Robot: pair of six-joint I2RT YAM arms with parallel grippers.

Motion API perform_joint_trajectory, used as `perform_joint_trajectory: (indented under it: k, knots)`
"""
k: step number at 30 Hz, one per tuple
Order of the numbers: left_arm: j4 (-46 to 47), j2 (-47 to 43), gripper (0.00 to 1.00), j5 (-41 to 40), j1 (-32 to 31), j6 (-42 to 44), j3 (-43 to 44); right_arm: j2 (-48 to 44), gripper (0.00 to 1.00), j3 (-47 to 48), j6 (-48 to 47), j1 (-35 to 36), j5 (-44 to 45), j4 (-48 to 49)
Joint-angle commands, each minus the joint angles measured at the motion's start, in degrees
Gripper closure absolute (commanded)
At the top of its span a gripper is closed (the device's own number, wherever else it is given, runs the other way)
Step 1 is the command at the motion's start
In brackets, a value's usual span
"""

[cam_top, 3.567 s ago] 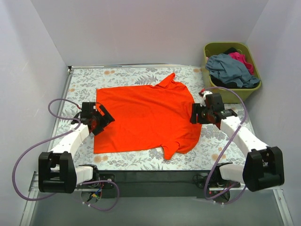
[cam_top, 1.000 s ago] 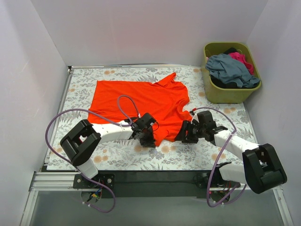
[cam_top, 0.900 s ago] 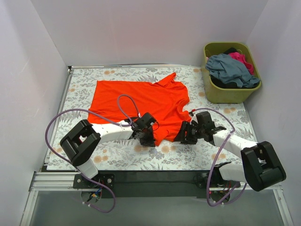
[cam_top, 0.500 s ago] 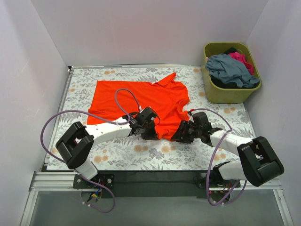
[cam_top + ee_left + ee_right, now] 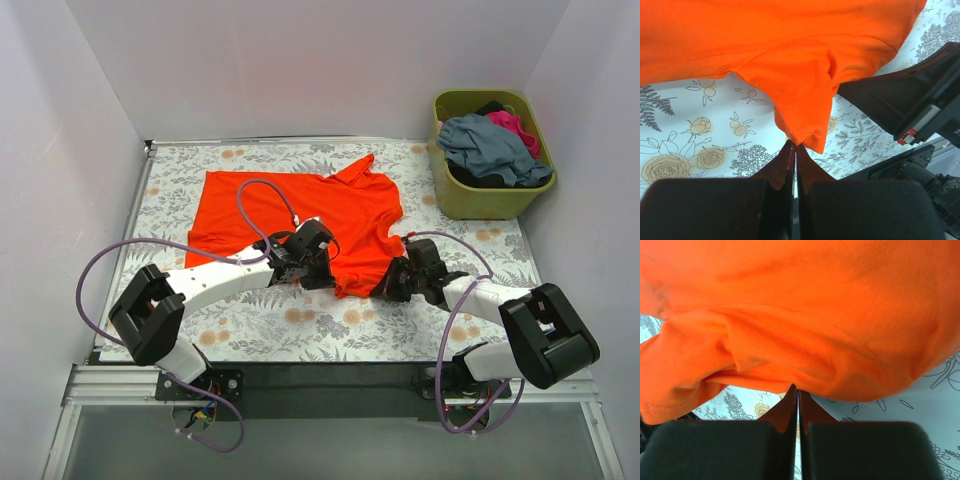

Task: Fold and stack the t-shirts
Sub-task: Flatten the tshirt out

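Observation:
An orange-red t-shirt [image 5: 300, 205] lies across the floral table, its near right part bunched and lifted. My left gripper [image 5: 325, 268] is shut on a hemmed corner of that shirt [image 5: 805, 65], the cloth rising from my gripper's tips [image 5: 794, 145]. My right gripper [image 5: 390, 288] sits low at the shirt's near right edge, shut, with the rolled fold of orange cloth [image 5: 815, 315] meeting its tips [image 5: 797, 388]. The two grippers are close together. More t-shirts lie in the basket: a slate grey-blue one [image 5: 492, 148], a magenta-pink one [image 5: 516, 124] and a dark one under them.
The olive-green plastic basket [image 5: 480, 207] stands at the back right, on the table cloth's corner. White walls close in the table on three sides. The right arm's black body [image 5: 900, 100] shows close by in the left wrist view.
The right gripper has slid left to the shirt's edge and closed there. The left gripper has moved right and closed on its cloth corner.

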Motion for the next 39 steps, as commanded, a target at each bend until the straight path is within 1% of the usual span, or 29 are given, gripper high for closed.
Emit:
perform_joint_trajectory:
  k: [1, 2, 5, 6, 9, 11, 12, 13, 15, 16, 17, 18, 22, 23, 24, 25, 28, 29, 33, 35, 39]
  knots:
    - [-1.6, -4.0, 1.0, -2.3, -0.3, 0.7, 2.5, -0.2, 0.99, -0.5, -0.8, 0.4, 3.0, -0.6]
    - [-2.2, -4.2, 1.0, -2.9, -0.3, 0.9, 2.7, -0.7, 0.99, 0.0, -1.7, 0.4, 3.3, -1.3]
    - [-4.2, -4.3, 1.0, -4.3, -0.1, 1.7, 3.6, -3.0, 0.99, 2.8, -5.3, 0.3, 5.2, -7.2]
    - [-4.6, -4.2, 1.0, -4.4, 0.1, 1.9, 3.6, -3.9, 0.99, 3.7, -6.5, 0.1, 6.9, -12.5]
    - [-6.0, -4.3, 1.0, -4.5, 0.2, 2.2, 3.2, -8.0, 0.99, 7.5, -11.5, -0.6, 9.9, -19.3]
    - [-6.7, -4.4, 1.0, -3.6, 0.2, 2.4, 2.5, -9.7, 0.99, 10.2, -14.3, -1.1, 11.3, -26.6]
    - [-6.8, -4.3, 1.0, -2.0, 0.2, 2.5, 2.1, -10.0, 0.99, 13.1, -17.3, -1.1, 12.7, -28.8]
    - [-6.9, -4.4, 1.0, -1.2, 0.2, 2.5, 1.6, -9.9, 0.99, 14.3, -18.4, -1.1, 13.3, -33.3]
    - [-6.9, -3.9, 1.0, 0.7, 0.2, 2.6, -0.2, -9.0, 0.99, 16.7, -20.5, -1.2, 14.5, -36.6]
    - [-6.4, -3.7, 1.0, 4.5, 0.2, 2.6, -1.2, -8.7, 0.99, 18.2, -21.8, -1.2, 14.9, -38.1]
    - [-6.0, -3.3, 1.0, 5.6, 0.2, 2.7, -2.1, -8.2, 0.99, 18.9, -22.6, -1.2, 14.9, -39.7]
    - [-5.9, -3.1, 1.0, 6.3, 0.2, 2.8, -3.6, -7.9, 0.99, 19.5, -23.2, -1.2, 16.9, -40.3]
    - [-5.4, -1.0, 1.0, 8.0, 0.2, 3.6, -5.1, -4.5, 0.99, 23.8, -24.6, -1.2, 19.0, -40.7]
    - [-5.1, -0.5, 1.0, 7.2, 0.2, 3.8, -5.1, -2.2, 0.88, 25.9, -25.3, -1.2, 19.1, -40.3]
    - [-4.8, 0.7, 1.0, 6.6, 0.2, 3.7, -5.1, -1.2, 0.84, 27.0, -25.6, -1.2, 19.3, -39.7]
    - [-4.5, 1.4, 1.0, 6.1, 0.2, 3.8, -4.4, 0.6, 0.8, 27.7, -26.2, -1.2, 18.8, -38.9]
    - [-4.5, 4.4, 1.0, 4.8, 0.2, 4.5, -1.7, 2.0, 0.71, 30.1, -27.8, 0.0, 15.7, -38.1]
    - [-4.6, 5.1, 1.0, 4.6, 0.2, 4.7, -1.2, 1.8, 0.68, 30.4, -28.1, 1.8, 15.6, -38.0]
    - [-4.7, 6.1, 1.0, 4.4, 0.2, 5.3, 0.0, 1.2, 0.67, 28.8, -27.8, 6.9, 11.6, -38.1]
    - [-4.7, 5.9, 1.0, 4.5, 0.2, 5.3, -0.3, 0.6, 0.67, 27.7, -27.0, 10.4, 11.2, -38.2]
    - [-5.6, 4.5, 1.0, 5.0, 0.2, 5.1, -1.9, 1.8, 0.67, 25.2, -25.4, 14.6, 8.3, -38.2]
